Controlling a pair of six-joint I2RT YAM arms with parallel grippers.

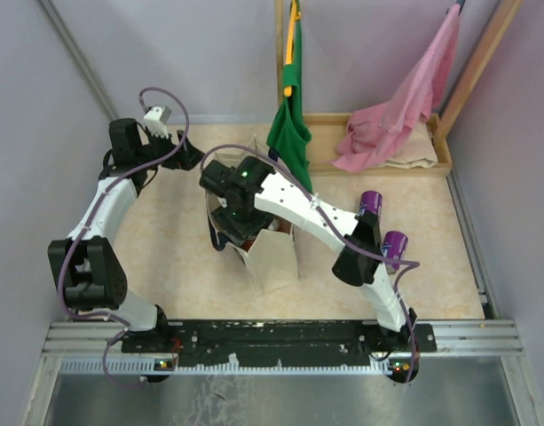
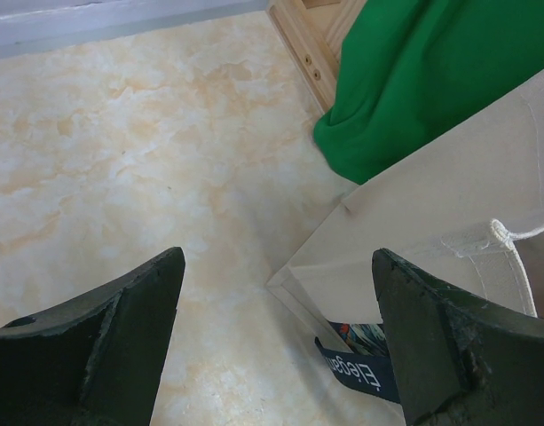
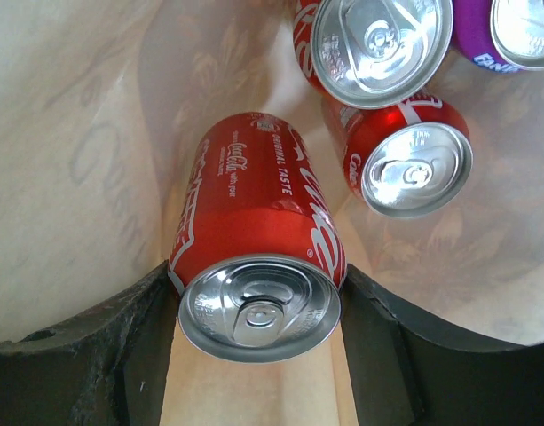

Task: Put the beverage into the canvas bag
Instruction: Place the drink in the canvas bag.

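Item: red cola can [image 3: 254,204], the beverage in hand, inside the canvas bag [image 1: 276,262] and clamped side-on between the jaws of the right gripper [image 3: 258,286], lid toward the wrist camera, base pointing down at the bag floor. We judge the step to be the release. To do it well, we would lower the can until its base is close to the floor. We would aim for the bare patch left of the cans already lying there, so it does not land on a lid and tip. Then we would part the jaws only as far as needed and lift straight up, keeping the fingers off the cloth walls. The left gripper [image 2: 279,266] is wide and holds nothing. It sits just beside the bag's outer corner, above the table [image 2: 121,133], and could steady the rim. We cannot tell whether it touches the cloth. Count, red cans: three, all in the bag, namely the held one and two further red cans [image 3: 416,169] on the floor. Count, purple cans: three, namely one purple can in the bag [image 3: 520,31] and two purple cans on the table [image 1: 371,202], well apart from the bag. Count, bags: one canvas.
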